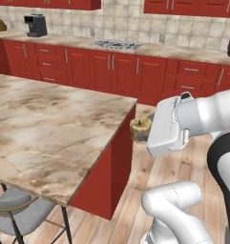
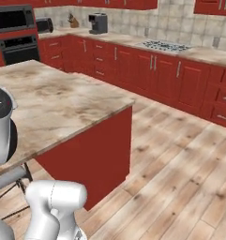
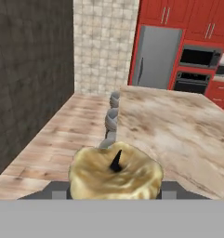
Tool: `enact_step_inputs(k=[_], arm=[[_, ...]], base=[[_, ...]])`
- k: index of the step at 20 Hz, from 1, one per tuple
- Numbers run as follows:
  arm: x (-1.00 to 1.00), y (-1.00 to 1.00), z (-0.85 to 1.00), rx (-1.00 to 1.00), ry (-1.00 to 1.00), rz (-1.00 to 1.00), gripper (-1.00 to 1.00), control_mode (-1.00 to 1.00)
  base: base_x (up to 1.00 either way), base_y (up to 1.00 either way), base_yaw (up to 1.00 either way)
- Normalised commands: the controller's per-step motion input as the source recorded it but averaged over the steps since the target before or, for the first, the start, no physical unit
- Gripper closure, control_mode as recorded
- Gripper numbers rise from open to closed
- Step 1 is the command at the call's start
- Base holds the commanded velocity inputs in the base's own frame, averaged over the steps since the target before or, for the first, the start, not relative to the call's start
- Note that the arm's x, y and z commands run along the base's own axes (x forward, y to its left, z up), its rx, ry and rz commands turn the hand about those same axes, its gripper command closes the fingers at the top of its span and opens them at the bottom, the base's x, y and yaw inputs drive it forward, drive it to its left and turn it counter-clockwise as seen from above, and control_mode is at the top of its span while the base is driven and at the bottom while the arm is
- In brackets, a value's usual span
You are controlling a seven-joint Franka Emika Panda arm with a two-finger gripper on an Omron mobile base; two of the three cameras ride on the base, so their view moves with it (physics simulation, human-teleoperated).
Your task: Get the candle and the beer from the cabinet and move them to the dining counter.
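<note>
The gripper (image 1: 144, 129) pinches the candle (image 3: 115, 177), held off the worktop (image 1: 49, 128) beside its corner at 3 o'clock. If lowered here, it may clip the overhanging edge or drop onto the floor (image 1: 150, 167).

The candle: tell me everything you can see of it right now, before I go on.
The candle is a squat, yellowish-tan cylinder with a mottled, waxy-looking surface, a dished top and a short dark wick standing at its centre. It is upright, clamped in the tool, whose dark finger tips flank its sides. It is held in the air beside the corner of the dining counter, just off its edge and not yet on the marbled top. In the left base view it pokes out from the front of the white hand.
</note>
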Motion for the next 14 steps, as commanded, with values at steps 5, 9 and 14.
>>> enact_step_inputs(k=[5, 9, 14], arm=[[0.0, 0.0, 0.0, 0.0, 0.0, 0.0, 1.0, 1.0], [0.0, 0.0, 0.0, 0.0, 0.0, 0.0, 1.0, 1.0], [0.0, 0.0, 0.0, 0.0, 0.0, 0.0, 1.0, 1.0]], base=[[-0.32, 0.0, 0.44], [0.02, -0.15, 0.44], [0.16, -0.29, 0.41]])
